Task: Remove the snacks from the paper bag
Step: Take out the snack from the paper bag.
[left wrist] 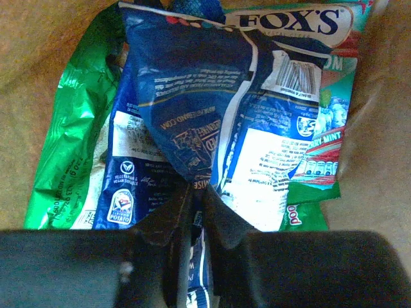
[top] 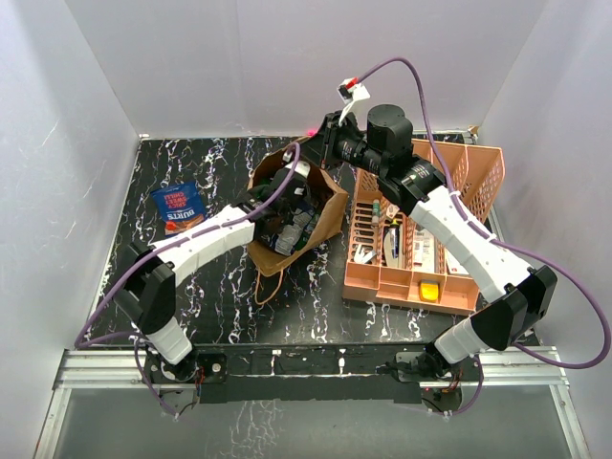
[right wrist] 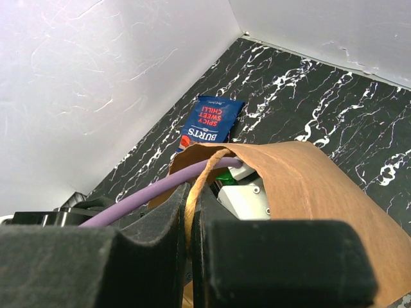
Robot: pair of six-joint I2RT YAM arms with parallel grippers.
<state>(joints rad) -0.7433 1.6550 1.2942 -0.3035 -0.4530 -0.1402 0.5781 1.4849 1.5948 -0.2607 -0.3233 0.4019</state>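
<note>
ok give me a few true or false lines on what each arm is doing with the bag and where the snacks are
1. The left jaws are shut on a dark blue packet inside the paper bag. True.
2. The right jaws hang open, holding nothing. False: they are shut on the bag's twisted handle.
3. A blue Burts packet lies on the table, outside the bag. True.
4. The dark blue packet is the only one in the bag. False: a Fox's packet and a green packet lie in there with it.
</note>
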